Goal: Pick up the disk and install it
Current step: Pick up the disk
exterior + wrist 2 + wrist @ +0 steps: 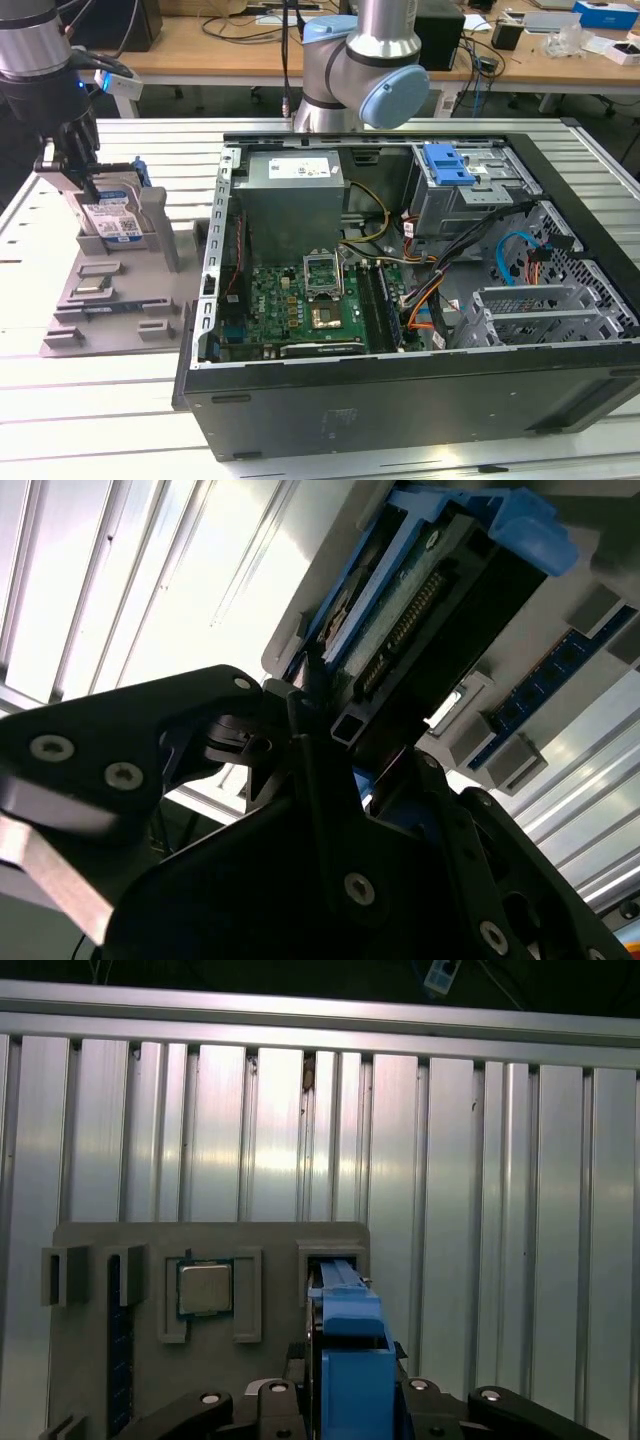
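The disk (112,218), a silver-grey drive with a white-and-blue label in a blue carrier, stands on edge in a slot of the grey fixture (105,295) at the exterior view's left. My gripper (82,180) comes down on its top edge from above. In the first wrist view the carrier's blue edge (350,1345) runs between the black fingers, which sit close against both sides. In the second wrist view the disk's connector end (410,620) lies just beyond the fingertips (305,695). The gripper (350,730) looks shut on the disk, which rests in its slot.
An open computer case (400,405) lies at the exterior view's right, with a motherboard (300,300), cables and a drive cage holding a blue bracket (447,165). The arm's base (360,70) stands behind the case. A processor chip (205,1288) sits in the fixture beside the disk's slot.
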